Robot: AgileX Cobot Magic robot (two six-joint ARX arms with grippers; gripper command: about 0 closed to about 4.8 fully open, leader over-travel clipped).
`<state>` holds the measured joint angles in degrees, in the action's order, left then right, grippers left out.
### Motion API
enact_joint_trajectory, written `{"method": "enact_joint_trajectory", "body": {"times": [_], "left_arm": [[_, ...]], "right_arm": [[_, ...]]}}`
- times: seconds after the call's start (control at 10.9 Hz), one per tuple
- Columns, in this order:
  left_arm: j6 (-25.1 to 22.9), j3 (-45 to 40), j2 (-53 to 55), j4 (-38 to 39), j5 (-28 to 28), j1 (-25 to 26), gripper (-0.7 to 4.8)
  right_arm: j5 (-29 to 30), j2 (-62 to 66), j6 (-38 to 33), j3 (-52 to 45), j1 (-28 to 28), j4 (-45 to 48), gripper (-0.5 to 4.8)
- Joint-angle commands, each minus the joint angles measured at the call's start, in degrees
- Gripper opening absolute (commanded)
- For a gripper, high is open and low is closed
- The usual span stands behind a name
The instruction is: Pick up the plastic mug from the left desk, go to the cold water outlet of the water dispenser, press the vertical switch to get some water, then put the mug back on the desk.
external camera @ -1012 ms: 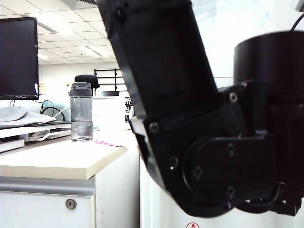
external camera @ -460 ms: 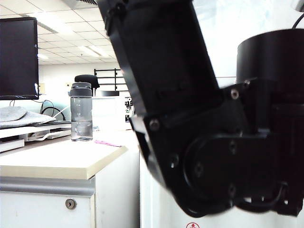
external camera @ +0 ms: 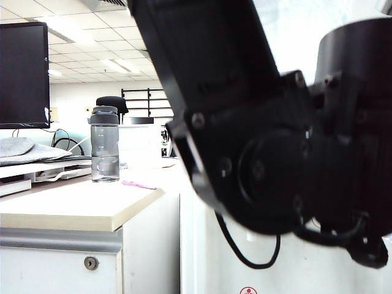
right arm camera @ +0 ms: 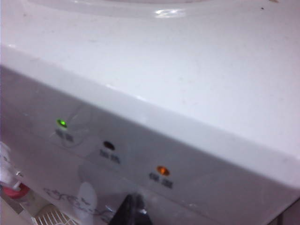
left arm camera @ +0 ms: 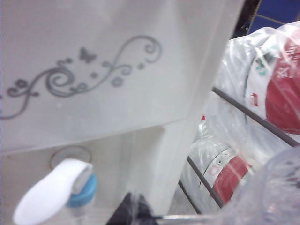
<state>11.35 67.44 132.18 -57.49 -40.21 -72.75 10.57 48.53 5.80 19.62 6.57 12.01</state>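
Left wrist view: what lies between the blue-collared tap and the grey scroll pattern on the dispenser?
Only plain white dispenser front: the panel's lower edge and the recess wall above the tap. Nothing else lies below the scrolls.

Grey bottle point(external camera: 105, 144), black monitor point(external camera: 23, 75)

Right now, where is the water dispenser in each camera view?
Exterior view: the water dispenser is the white panel right of the desk, mostly hidden behind the black arm.
Left wrist view: its scrolled front fills the frame behind the left gripper, which is shut.
Right wrist view: its top and indicator lights show beyond the right gripper.
Shared landmark: the grey scrolls, in both wrist views.
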Motion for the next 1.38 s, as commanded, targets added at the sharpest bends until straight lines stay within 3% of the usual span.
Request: {"method": "enact_joint_trajectory", "body": {"times": [0.09,1.38], "left_arm": [[1.4,-0.7,-2.1,-3.4,-0.7,-0.1,-0.01],[2.8,-11.9,-10.1,-3.8,-4.4,-0.1,-0.01]], "right_arm": [[-4.3,0.1,0.2,0.6,-0.6,3.2,-0.01],[-4.3,0.1,0.2,0.6,-0.6,3.2,-0.01]]}}
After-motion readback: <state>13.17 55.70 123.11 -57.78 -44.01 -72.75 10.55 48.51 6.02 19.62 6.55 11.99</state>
